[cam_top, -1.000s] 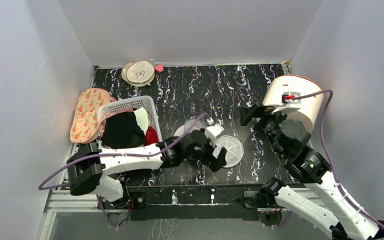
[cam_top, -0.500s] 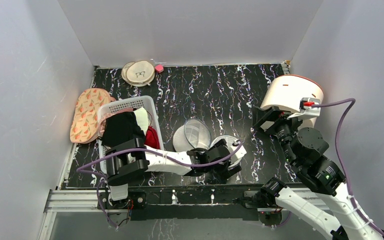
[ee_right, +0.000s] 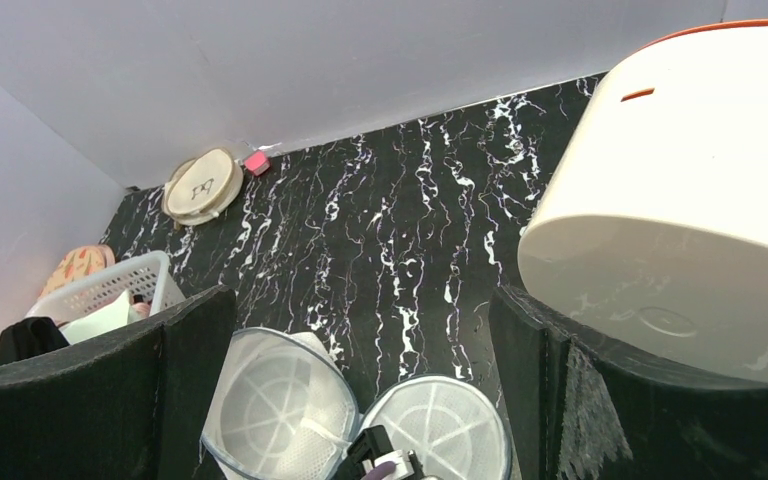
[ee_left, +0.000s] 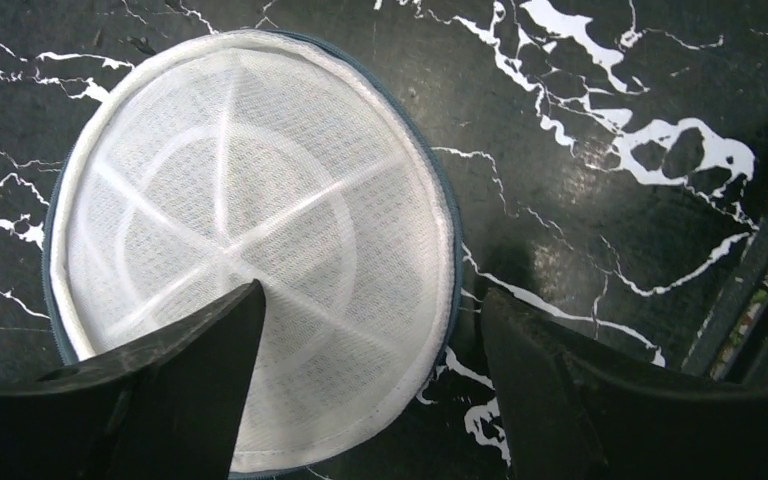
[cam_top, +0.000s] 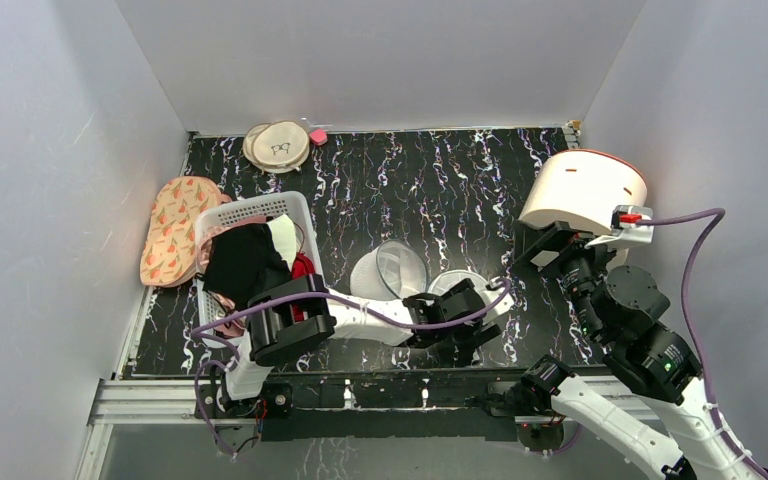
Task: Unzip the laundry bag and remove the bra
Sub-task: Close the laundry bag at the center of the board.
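On the black marbled bench (cam_top: 440,190), the big cream cylinder drum (cam_top: 585,190) sits tilted at far right and the white slatted basket (cam_top: 260,210) of clothes sits left. The round white mesh laundry bag (ee_left: 240,230) lies near centre. Its two halves lie side by side along a left-right line, and the right half is flat. My left fingers (ee_left: 180,390) hang apart over its dark-zippered rim. My right fingers (ee_right: 180,360) are spread wide, high up. I cannot read the mark on the beige discs (cam_top: 280,146).
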Robot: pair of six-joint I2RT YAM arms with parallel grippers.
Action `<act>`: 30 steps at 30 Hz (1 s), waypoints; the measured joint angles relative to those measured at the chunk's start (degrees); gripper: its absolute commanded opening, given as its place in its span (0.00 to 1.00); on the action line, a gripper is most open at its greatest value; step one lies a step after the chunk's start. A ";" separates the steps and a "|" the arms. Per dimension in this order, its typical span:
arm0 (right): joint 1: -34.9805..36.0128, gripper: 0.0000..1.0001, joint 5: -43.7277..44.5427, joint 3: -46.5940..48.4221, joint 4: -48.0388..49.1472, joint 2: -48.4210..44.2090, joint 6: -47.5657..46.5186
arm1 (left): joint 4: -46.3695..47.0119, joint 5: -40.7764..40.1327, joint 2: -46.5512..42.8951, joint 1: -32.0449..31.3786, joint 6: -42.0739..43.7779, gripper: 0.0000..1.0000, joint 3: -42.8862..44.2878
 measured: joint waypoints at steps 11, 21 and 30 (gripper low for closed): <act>0.00 0.98 0.13 0.00 -0.48 -0.35 0.61 | -4.87 -8.76 2.25 -2.25 4.02 0.72 4.63; 0.00 0.98 0.11 1.03 -1.81 -0.94 1.03 | -5.35 -9.94 -0.22 -4.74 9.25 0.86 4.35; 0.00 0.98 0.13 3.04 -3.17 -2.05 1.31 | -3.54 -10.64 4.98 -4.46 8.74 0.82 8.20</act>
